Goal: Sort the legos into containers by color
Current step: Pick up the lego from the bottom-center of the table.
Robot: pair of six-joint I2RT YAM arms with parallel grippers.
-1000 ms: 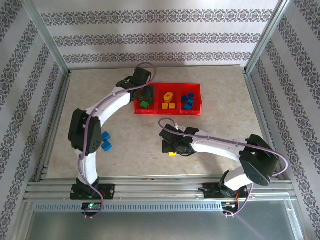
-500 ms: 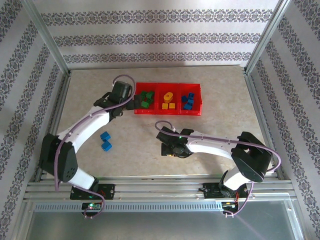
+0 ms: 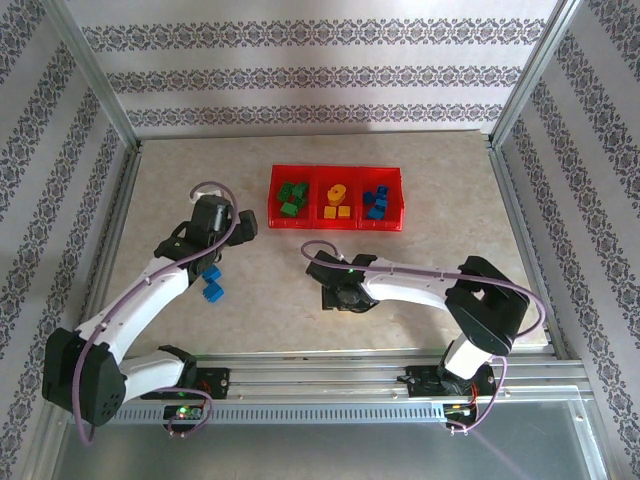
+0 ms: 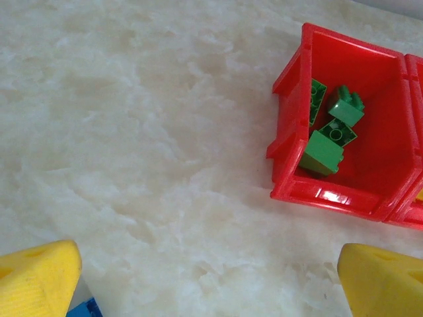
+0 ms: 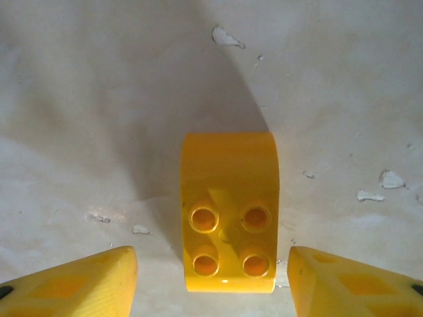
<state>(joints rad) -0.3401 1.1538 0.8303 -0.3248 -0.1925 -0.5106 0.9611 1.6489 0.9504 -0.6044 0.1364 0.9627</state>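
1. Left pincer [image 3: 240, 222] — has drawn back from the left compartment of the red tray [image 3: 336, 226]. It now hangs over bare desk [image 3: 450, 180] just off the tray's left side, jaws wide and holding nothing.
2. Green bricks [image 4: 330, 129] — lie in that left compartment, apart from the pincer. Judged: the green drop is done and this arm is free for another pick.
3. Right pincer [image 5: 213, 281] — has come down over the past second at mid-desk, toward the near edge. Its jaws are wide, one finger on each side of the yellow brick [image 5: 228, 198], neither seen touching it.
4. Yellow brick — flat on the desk, studs toward the wrist camera, not yet gripped. Judged: closing and lifting come next, then the middle compartment.
5. Loose blue bricks [image 3: 211, 282] — two, toward the left edge of the desk, just beside the left arm. They are probably that arm's next target and belong in the right compartment.
6. Sorted stock — yellow bricks [image 3: 337, 197] in the middle compartment, blue bricks [image 3: 377, 203] in the right one.
7. Obstructions — bare desk lies between the yellow brick and the tray. The left pincer near the tray's left corner is the one thing to stay apart from.
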